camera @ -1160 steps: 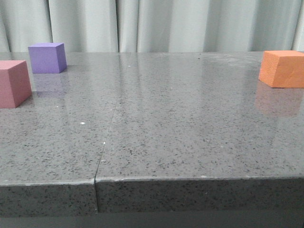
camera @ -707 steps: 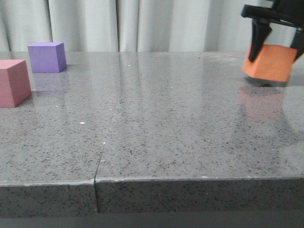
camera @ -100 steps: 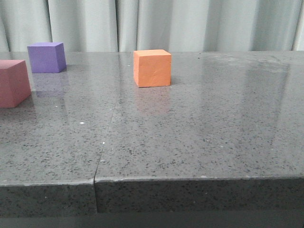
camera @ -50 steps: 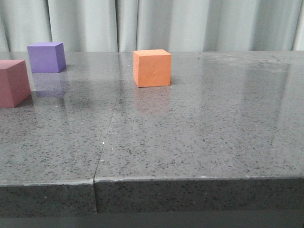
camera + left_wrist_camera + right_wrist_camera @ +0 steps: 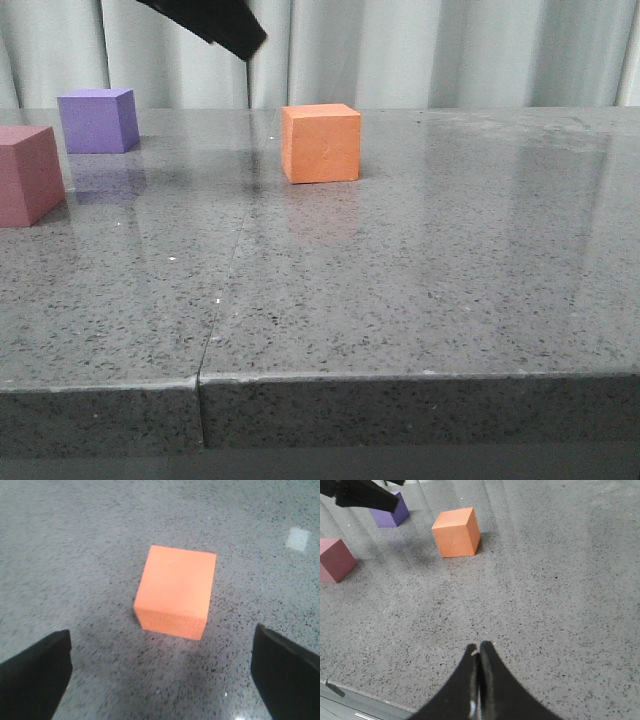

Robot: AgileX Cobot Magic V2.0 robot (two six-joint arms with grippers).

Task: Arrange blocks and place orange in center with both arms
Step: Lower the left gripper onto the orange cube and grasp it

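Front view: grey speckled counter (image 5: 420, 300), seamed near its front edge. Orange cube (image 5: 320, 143) standing free toward the far edge, mid-width. Pink cube (image 5: 30, 175) at the left edge, cut off by the frame; purple cube (image 5: 98, 120) just behind it toward the far left corner. Left arm (image 5: 210, 22) entering from above, between purple and orange. Left gripper (image 5: 160, 675) spread wide, empty, hovering over the orange cube with fingers well clear of both sides. Right gripper (image 5: 479, 680) pinched closed on nothing, pulled back toward the near edge.

Likely risks, biggest first: orange not yet between pink and purple, so a carry across the left half could clip either neighbour. Off-centre descent could nudge or twist the cube rather than straddle it. Soft foam could tilt under an uneven squeeze.
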